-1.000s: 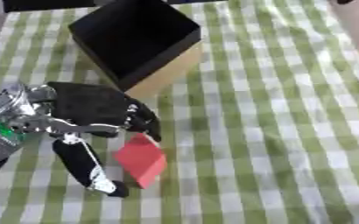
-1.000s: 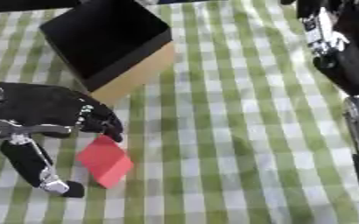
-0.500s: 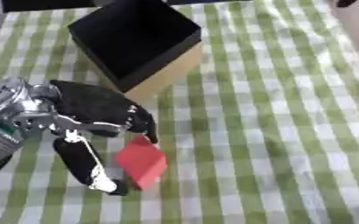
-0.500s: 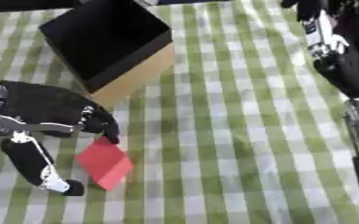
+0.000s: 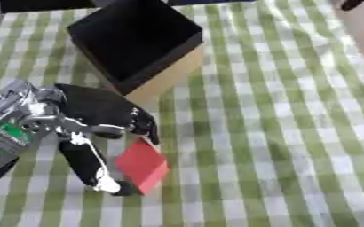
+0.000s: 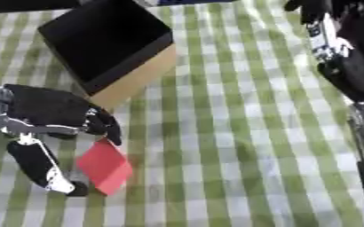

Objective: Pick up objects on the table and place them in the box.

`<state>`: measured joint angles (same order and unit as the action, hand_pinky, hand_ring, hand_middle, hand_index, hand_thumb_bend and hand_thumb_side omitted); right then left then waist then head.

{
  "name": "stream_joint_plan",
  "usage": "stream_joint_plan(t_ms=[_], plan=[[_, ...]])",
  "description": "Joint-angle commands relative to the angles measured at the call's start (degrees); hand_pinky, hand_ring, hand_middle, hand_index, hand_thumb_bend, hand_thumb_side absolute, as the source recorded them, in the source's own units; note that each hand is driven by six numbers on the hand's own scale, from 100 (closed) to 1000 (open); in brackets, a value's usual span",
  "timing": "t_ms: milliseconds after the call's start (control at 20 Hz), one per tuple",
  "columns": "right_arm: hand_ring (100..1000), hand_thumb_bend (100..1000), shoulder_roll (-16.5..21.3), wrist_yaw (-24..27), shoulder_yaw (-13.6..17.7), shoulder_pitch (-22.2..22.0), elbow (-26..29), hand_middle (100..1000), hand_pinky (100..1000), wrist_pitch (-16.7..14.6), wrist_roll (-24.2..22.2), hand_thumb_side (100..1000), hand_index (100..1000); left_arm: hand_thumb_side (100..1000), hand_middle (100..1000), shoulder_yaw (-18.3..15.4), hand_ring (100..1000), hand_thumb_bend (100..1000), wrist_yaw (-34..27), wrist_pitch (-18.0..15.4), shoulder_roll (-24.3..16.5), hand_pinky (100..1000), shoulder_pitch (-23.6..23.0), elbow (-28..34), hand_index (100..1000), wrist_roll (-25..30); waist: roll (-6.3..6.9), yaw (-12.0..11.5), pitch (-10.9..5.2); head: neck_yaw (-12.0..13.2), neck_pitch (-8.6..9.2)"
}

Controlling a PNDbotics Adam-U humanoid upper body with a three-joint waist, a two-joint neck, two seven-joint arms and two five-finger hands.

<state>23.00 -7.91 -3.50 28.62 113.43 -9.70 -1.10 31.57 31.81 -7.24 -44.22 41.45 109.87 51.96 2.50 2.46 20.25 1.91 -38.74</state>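
On the checked cloth (image 5: 278,133) the left hand (image 5: 100,119) is open around the red block (image 5: 142,165); only the right-eye view shows the right arm (image 6: 344,53).

We cannot tell whether the left hand (image 5: 92,119) touches the red block (image 5: 142,165); the box (image 5: 135,42) interior shows only black.

Green-and-white checked tablecloth (image 5: 278,111)

Block (image 5: 144,165) between left hand's (image 5: 92,119) thumb and fingers, box (image 5: 135,42) behind.
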Motion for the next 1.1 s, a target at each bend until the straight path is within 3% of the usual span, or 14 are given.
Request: stream_joint_plan(t_ms=[50, 400, 650, 850, 1100], plan=[[804, 100, 0.6, 0.6, 0.6, 0.3, 1.2, 514, 804, 0.0, 0.0, 716, 701, 566, 832, -0.4, 899, 481, 1.1, -0.7, -0.3, 796, 0.5, -0.1, 889, 0.0, -0.13, 0.1, -0.94, 0.2, 0.52], [804, 100, 0.4, 0.7, 0.7, 0.4, 1.2, 515, 805, 0.0, 0.0, 715, 702, 558, 820, 0.9, 898, 467, 4.1, -2.5, 0.5, 799, 0.4, -2.6, 883, 0.0, -0.21, 0.2, -0.86, 0.3, 0.63], [804, 100, 0.3, 0.7, 0.8, 0.3, 1.2, 514, 805, 0.1, 0.1, 716, 702, 527, 716, 0.6, 836, 301, 2.6, -1.9, 1.1, 751, 0.6, -2.2, 806, 0.0, -0.25, 0.1, -0.84, 0.3, 0.61], [804, 100, 0.2, 0.6, 1.0, 0.2, 1.2, 514, 806, 0.2, 0.2, 716, 702, 490, 581, -0.2, 733, 125, 0.9, 0.2, 1.0, 639, 0.6, -0.5, 675, -1.2, -0.28, 0.0, -0.87, 0.3, 0.69], [805, 100, 0.1, 0.5, 1.1, 0.1, 1.2, 514, 806, 0.2, 0.3, 715, 702, 481, 497, -2.0, 627, 100, -0.1, 2.9, 0.3, 542, 0.1, 2.1, 580, -4.9, -0.27, 0.0, -0.95, 0.2, 0.79]])
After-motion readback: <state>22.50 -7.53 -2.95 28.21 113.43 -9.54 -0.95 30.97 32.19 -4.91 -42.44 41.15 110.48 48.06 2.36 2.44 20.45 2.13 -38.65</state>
